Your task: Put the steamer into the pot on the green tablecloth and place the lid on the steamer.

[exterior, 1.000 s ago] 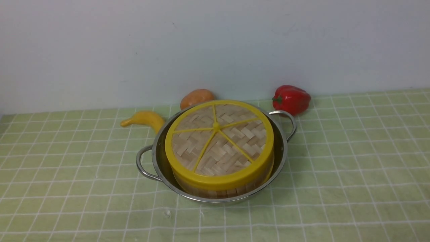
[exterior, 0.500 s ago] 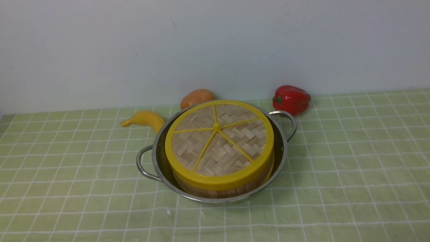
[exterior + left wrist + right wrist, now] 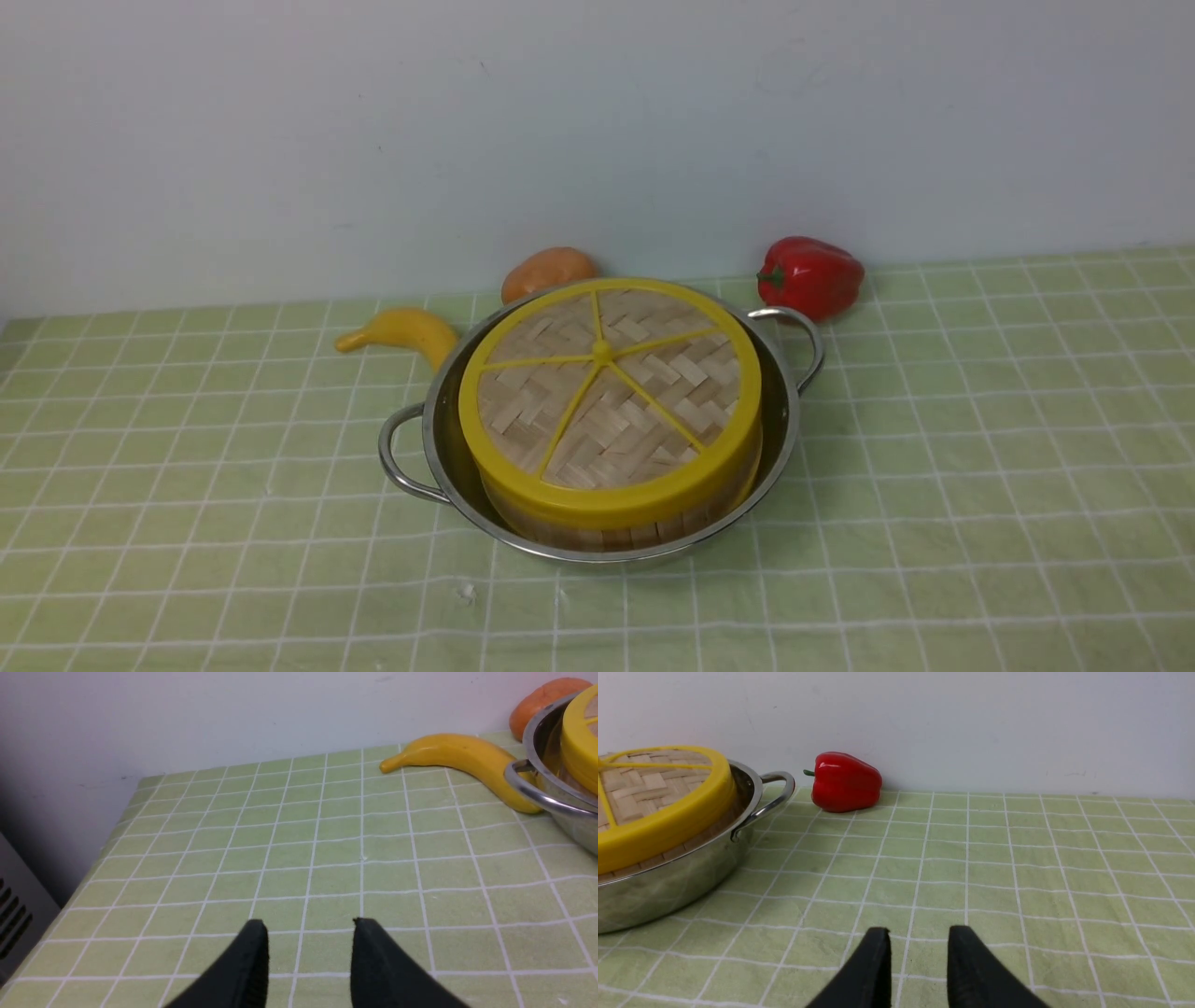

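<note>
Both steps look complete; the next move likely calls only for keeping clear.
On the green tablecloth (image 3: 980, 523), the pot (image 3: 611, 557) holds the steamer (image 3: 597, 539), with the lid (image 3: 616, 448) on top, all just nearer than the banana, potato-like item and red pepper. The left fingers (image 3: 307, 961) and right fingers (image 3: 920, 966) stand parted, holding nothing.
</note>
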### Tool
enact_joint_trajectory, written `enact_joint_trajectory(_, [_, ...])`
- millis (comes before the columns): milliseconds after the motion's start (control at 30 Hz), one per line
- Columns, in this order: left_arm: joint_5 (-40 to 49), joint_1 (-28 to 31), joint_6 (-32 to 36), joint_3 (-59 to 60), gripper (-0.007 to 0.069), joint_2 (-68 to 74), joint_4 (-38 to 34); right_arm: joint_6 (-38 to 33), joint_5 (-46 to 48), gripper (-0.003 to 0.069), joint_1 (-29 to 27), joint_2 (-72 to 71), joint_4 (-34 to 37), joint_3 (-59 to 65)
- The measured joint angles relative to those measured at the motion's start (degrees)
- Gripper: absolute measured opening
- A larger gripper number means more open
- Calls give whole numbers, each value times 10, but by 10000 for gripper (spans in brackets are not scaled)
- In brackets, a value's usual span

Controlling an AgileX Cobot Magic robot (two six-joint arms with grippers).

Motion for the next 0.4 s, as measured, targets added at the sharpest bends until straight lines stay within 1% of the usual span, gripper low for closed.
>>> enact_joint_trajectory(400, [0, 0, 0, 0, 243, 0, 0, 0, 0, 237, 0, 0, 0, 0])
